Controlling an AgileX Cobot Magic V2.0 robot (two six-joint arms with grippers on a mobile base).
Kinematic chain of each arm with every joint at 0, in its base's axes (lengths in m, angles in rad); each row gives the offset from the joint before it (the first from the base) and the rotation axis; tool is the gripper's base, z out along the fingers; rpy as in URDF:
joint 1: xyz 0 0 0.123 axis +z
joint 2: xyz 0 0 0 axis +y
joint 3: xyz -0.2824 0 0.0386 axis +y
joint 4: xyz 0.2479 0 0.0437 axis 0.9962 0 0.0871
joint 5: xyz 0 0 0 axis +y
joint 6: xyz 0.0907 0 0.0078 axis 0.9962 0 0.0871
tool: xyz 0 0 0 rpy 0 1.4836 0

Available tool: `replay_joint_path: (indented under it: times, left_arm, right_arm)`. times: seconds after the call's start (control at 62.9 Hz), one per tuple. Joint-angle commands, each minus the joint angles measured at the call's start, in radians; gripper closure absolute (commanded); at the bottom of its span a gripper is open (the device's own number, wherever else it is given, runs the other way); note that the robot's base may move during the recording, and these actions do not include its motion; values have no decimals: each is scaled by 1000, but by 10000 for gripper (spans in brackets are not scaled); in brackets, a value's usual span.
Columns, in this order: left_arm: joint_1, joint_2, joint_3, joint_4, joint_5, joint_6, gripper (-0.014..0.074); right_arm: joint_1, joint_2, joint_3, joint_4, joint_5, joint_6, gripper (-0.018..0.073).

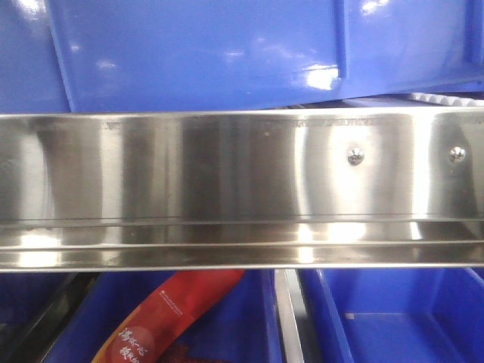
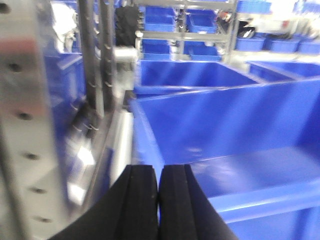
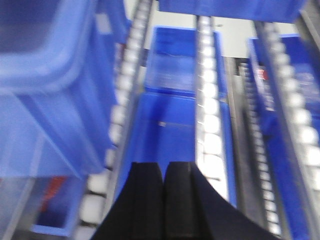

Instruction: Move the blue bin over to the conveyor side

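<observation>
A large glossy blue bin (image 1: 197,53) fills the top of the front view, above the steel rail. The left wrist view shows a big blue bin (image 2: 225,125) from above, its corner rim running down to my left gripper (image 2: 159,172). That gripper's black fingers are shut, pressed together right at the rim's near end, with nothing clearly between them. In the blurred right wrist view a pale blue bin (image 3: 45,90) sits at upper left. My right gripper (image 3: 164,167) is shut and empty, hanging over lower bins and roller tracks. The conveyor side is out of view.
A shiny stainless rail (image 1: 227,181) with screws (image 1: 355,156) crosses the front view. Below it are blue bins, one holding a red printed packet (image 1: 166,318). White roller tracks (image 3: 210,115) run between bins. A perforated metal post (image 2: 25,125) stands left; shelves of blue bins (image 2: 200,25) behind.
</observation>
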Motion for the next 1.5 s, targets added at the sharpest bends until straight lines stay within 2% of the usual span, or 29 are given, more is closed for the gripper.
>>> replay_joint_path:
  times: [0.0, 0.095, 0.254, 0.382, 0.636, 0.811, 0.891, 1.034, 1.097, 1.161, 1.336, 1.479]
  left_arm:
    - [-4, 68, -15, -72, -8, -37, 596]
    - [-4, 148, -70, -101, 28, -39, 596]
    - [-4, 271, -177, -101, 110, -39, 596]
    - [-4, 337, -227, -101, 152, -39, 596]
    - [-4, 354, -232, -99, 176, -39, 596]
    - [-4, 354, -232, -99, 183, -39, 596]
    - [-4, 354, -232, -99, 185, -39, 596]
    - [-4, 355, -232, -99, 185, -39, 596]
    - [-4, 356, -232, -99, 185, -39, 596]
    - [-4, 358, -232, -99, 185, -39, 596]
    - [-4, 358, -232, -99, 185, -39, 596]
    - [-4, 358, -232, -99, 186, -39, 596]
  right_arm:
    - [-4, 49, -49, 20, -15, -8, 648]
    - [-4, 143, -168, 20, 75, -8, 648]
    - [17, 289, -362, 20, 97, -8, 648]
    - [70, 420, -527, 16, 142, -8, 648]
    - [99, 672, -817, 16, 142, -8, 648]
    - [99, 772, -916, 18, 142, -8, 643]
    - [99, 793, -927, 18, 142, -8, 554]
    - [99, 816, -927, 18, 142, -8, 230]
    - [99, 825, -927, 18, 142, -8, 165]
    - [101, 834, -927, 18, 142, -14, 158]
    - [131, 863, -927, 18, 142, -19, 209]
    - [156, 908, -927, -14, 142, -19, 211]
